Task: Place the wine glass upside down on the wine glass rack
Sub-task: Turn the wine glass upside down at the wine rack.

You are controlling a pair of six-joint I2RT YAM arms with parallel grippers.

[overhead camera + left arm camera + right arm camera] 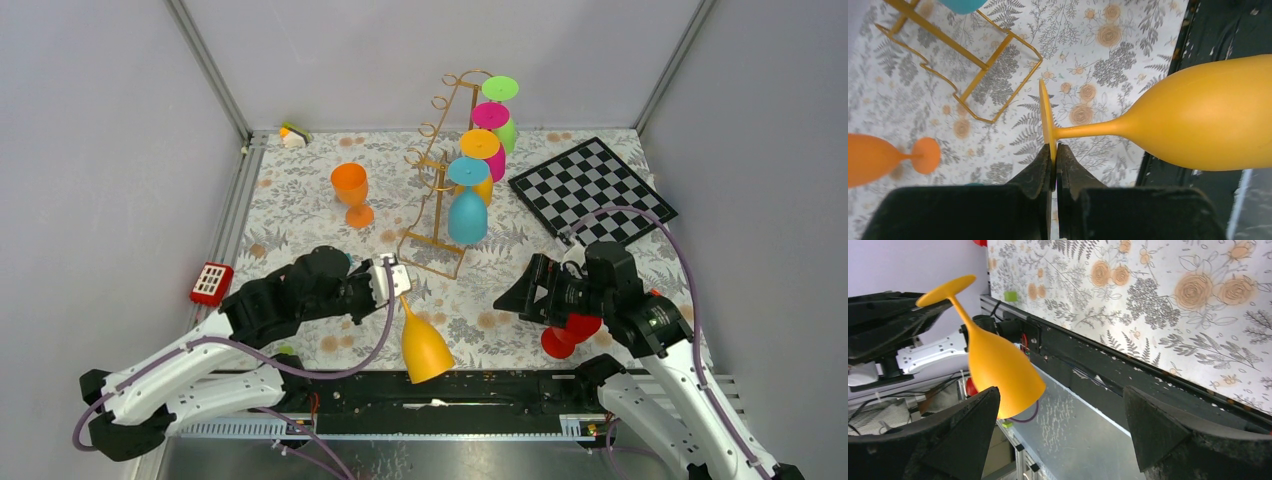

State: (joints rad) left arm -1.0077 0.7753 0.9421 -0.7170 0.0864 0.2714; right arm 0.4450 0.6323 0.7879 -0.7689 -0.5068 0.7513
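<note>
A yellow-orange wine glass (425, 345) hangs tilted with its foot up and its bowl down, over the table's near edge. My left gripper (400, 283) is shut on the rim of its foot disc; the left wrist view shows the gripper (1055, 147) pinching the thin disc, with the glass (1208, 112) stretching off to the right. The gold wire wine glass rack (436, 195) stands behind it at mid-table, and its base (983, 65) shows there too. My right gripper (512, 298) hovers open to the right of the glass. In its own view the gripper (1060, 390) holds nothing, and the glass (998, 365) is ahead on its left.
Several coloured glasses hang upside down on the rack, the nearest teal (467, 205). An orange glass (350, 190) stands upright left of the rack. A checkerboard (592, 185) lies at back right, a red glass (565, 335) under my right arm, a red box (211, 283) at the left edge.
</note>
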